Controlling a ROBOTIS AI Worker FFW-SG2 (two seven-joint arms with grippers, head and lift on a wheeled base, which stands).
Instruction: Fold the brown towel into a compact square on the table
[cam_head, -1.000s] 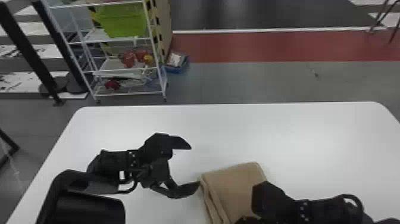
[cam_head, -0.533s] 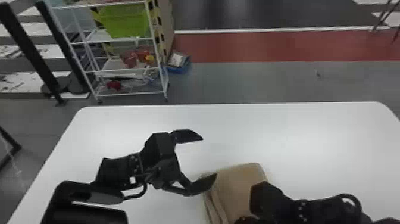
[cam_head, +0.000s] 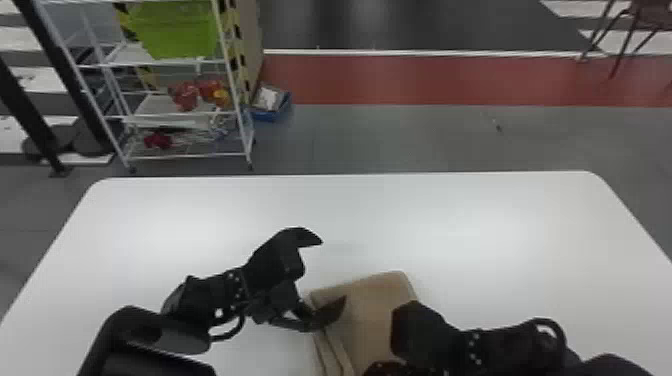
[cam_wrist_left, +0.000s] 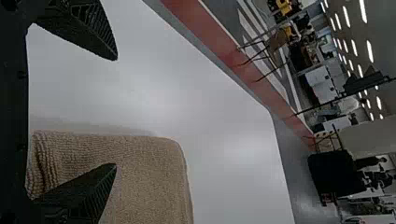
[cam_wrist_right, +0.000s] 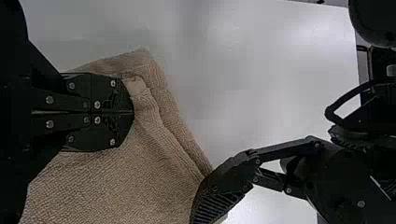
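My left gripper (cam_head: 333, 270) is open at the left edge of the brown towel (cam_head: 380, 295), its nearer finger overlapping the cloth. The towel lies folded in layers at the table's near middle. In the left wrist view, one finger of the left gripper (cam_wrist_left: 116, 112) is over the towel (cam_wrist_left: 149, 177), the other over bare tabletop. My right gripper (cam_head: 422, 332) is at the towel's right side. The right wrist view has the right gripper (cam_wrist_right: 133, 112) with fingers together against the towel (cam_wrist_right: 116, 186), beside a raised fold; the cloth under its tips is hidden.
The white table (cam_head: 475, 230) has bare surface beyond the towel and to both sides. Past its far edge stand a wire shelf (cam_head: 187, 157) with a green bin (cam_head: 175, 30) and a blue box (cam_head: 270, 114) on the floor.
My left gripper has moved rightward and now overlaps the towel's left edge, staying open. The head view has turned slightly right. Right gripper and towel look unmoved on the table.
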